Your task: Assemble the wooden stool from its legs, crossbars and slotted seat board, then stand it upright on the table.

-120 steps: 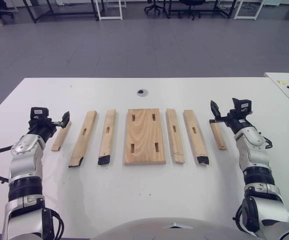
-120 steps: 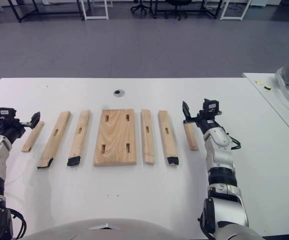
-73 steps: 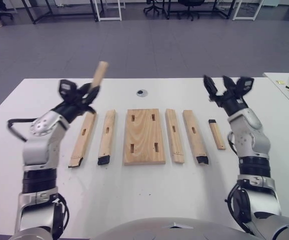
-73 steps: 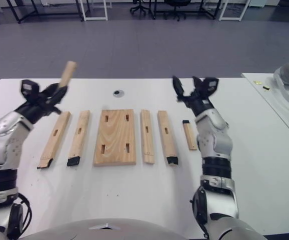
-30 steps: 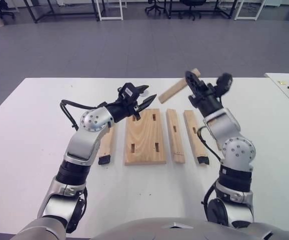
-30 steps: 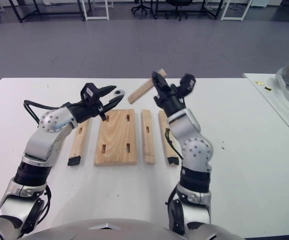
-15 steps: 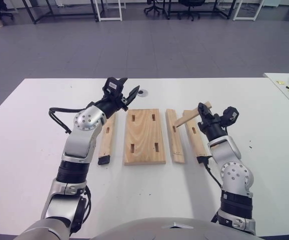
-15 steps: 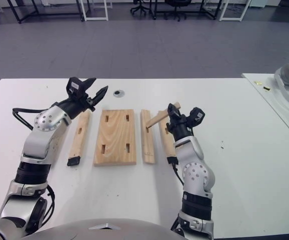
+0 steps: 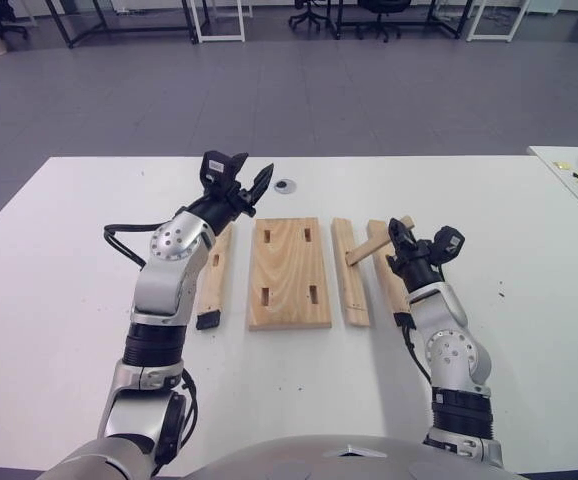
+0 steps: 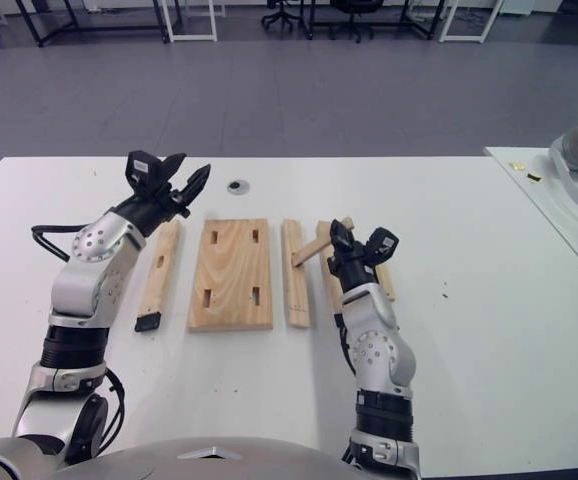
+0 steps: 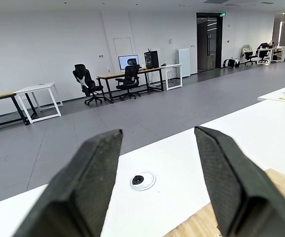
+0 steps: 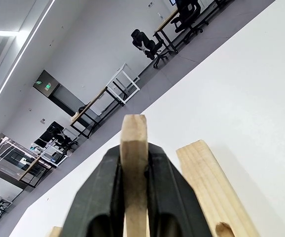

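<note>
The right claw (image 9: 399, 237) pinches a short crossbar (image 9: 367, 247) tilted above a leg (image 9: 351, 292) at 3 o'clock of the seat board (image 9: 289, 272) on the worktop (image 9: 59, 270), while the left claw (image 9: 252, 183) hangs spread at the board's 11 o'clock.

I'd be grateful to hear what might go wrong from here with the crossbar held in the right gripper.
1. The crossbar is tilted, its lower tip on a loose leg; pushing may slide that leg rather than seat the bar.
2. The right gripper pinches it near the upper end, so it might pivot.
3. The left gripper is open, left of the seat board, bracing nothing.
</note>
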